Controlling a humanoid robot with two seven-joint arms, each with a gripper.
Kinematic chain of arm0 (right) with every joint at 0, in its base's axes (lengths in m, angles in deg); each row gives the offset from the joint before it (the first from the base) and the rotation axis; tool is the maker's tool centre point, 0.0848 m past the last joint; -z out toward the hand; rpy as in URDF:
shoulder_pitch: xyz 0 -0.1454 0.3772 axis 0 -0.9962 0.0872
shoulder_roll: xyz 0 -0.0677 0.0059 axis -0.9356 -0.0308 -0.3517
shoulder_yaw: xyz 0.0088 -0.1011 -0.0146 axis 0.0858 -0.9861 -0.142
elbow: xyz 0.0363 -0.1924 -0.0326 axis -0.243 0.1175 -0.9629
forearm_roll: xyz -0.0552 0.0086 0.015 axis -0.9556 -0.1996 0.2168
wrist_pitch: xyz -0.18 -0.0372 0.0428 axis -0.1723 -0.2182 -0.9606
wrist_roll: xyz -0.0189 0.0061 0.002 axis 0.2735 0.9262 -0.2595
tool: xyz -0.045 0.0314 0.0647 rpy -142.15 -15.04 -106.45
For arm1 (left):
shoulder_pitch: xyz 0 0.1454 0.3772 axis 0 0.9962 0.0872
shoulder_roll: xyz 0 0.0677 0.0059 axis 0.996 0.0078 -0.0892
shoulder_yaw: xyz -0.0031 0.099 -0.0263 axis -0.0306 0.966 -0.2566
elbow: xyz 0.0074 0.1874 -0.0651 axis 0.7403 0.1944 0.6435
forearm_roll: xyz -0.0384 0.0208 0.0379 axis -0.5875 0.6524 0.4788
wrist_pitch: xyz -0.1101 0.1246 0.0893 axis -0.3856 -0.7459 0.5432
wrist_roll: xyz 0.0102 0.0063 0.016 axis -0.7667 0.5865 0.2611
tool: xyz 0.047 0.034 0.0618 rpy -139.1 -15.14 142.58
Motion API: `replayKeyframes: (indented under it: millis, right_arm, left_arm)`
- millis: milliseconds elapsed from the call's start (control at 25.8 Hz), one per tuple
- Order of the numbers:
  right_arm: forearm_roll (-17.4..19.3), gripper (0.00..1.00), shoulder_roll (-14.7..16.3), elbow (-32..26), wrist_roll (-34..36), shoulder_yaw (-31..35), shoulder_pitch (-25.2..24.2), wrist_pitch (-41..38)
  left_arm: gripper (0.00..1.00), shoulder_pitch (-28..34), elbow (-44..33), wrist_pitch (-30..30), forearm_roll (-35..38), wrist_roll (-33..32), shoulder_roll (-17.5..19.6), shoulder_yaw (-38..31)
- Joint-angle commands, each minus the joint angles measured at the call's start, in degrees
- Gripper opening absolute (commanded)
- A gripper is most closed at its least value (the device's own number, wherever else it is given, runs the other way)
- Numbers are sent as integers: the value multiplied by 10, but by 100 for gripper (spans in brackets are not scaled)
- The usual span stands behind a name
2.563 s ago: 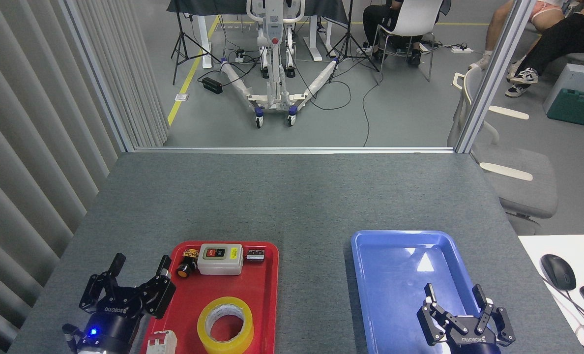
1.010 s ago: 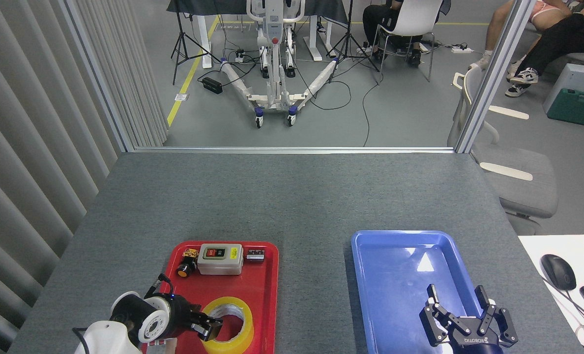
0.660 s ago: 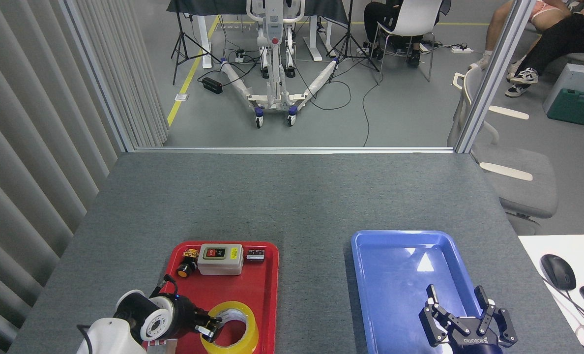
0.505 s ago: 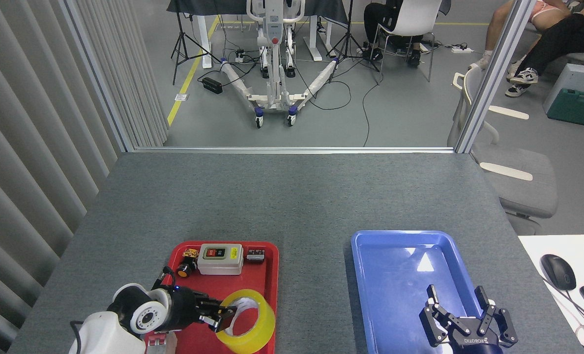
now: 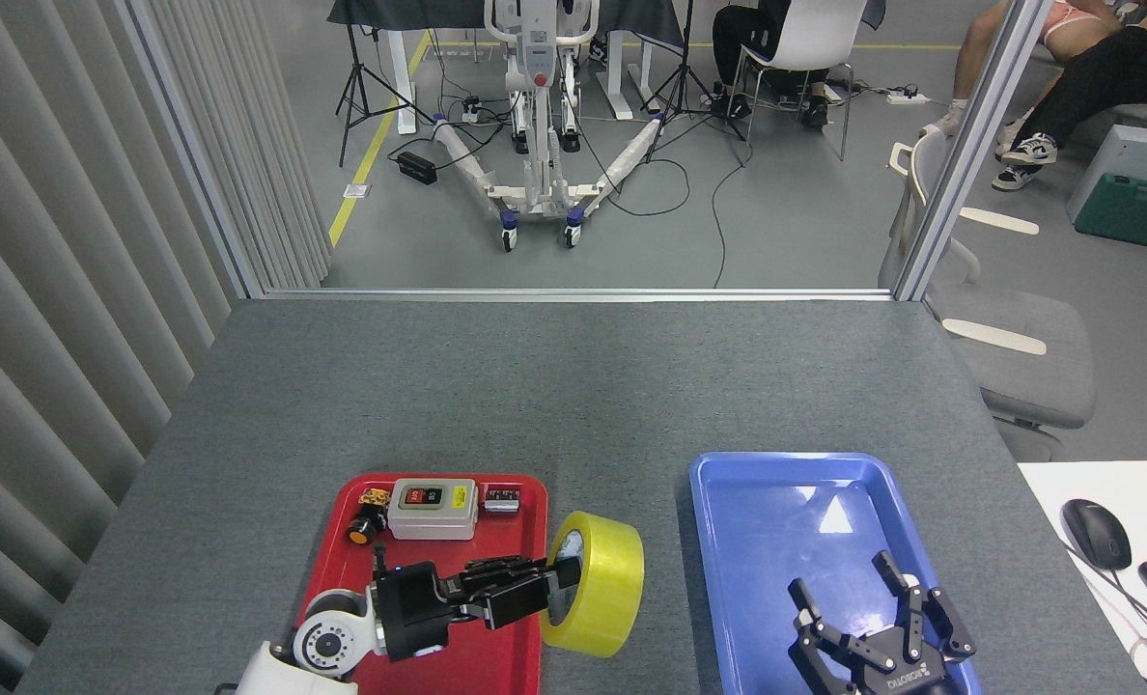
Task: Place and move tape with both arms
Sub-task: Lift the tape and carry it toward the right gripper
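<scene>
Two trays lie on the grey felt-topped counter (image 5: 573, 386): a red plastic tray (image 5: 438, 579) at left and an empty blue plastic tray (image 5: 776, 512) at right. The left gripper (image 5: 540, 579) has its jaws closed on the wide roll of translucent yellow packing tape (image 5: 598, 584), apparently pinching the near wall through the core. The roll stands on edge, carried over the right rim of the red tray, toward the gap between trays. The right gripper (image 5: 873, 623) hovers over the blue tray, fingers spread wide, holding nothing. A grey switch box (image 5: 432, 509) sits at the red tray's far end.

Risks, as judged: the hold takes one wall only, so the roll may pivot or slip. Released on edge, it could roll away. A misaligned handover could knock it loose.
</scene>
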Motion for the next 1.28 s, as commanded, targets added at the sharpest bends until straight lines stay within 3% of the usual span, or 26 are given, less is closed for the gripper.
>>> replayKeyframes:
  millis: [0,350,544,816,854,1049,1126,1243]
  right_arm:
    - [0,99,12,-9,43,4,-17,-171]
    - [-1,99,5,-66,46,-39,-39,-171]
    - [-58,99,-1,-81,45,-95,-36,-171]
    - [-72,99,-19,-90,41,-132,-44,-171]
    - [-76,96,-19,-90,41,-133,-45,-171]
    - [-90,61,-24,-83,41,-142,-46,-171]
    - [-92,52,-25,-83,41,-143,-46,-171]
    - [-92,45,-29,-82,41,-143,-46,-171]
  left_arm:
    - [0,1,10,4,-3,3,-26,5]
    - [0,1,12,4,-6,3,-29,35]
    - [0,4,12,4,-6,3,-28,44]
    - [0,4,10,4,-7,4,-28,47]
    - [0,4,9,4,-7,4,-28,47]
    - [0,4,8,4,-8,4,-26,48]
    - [0,4,8,4,-8,3,-27,48]
    - [0,4,10,4,-7,3,-27,55]
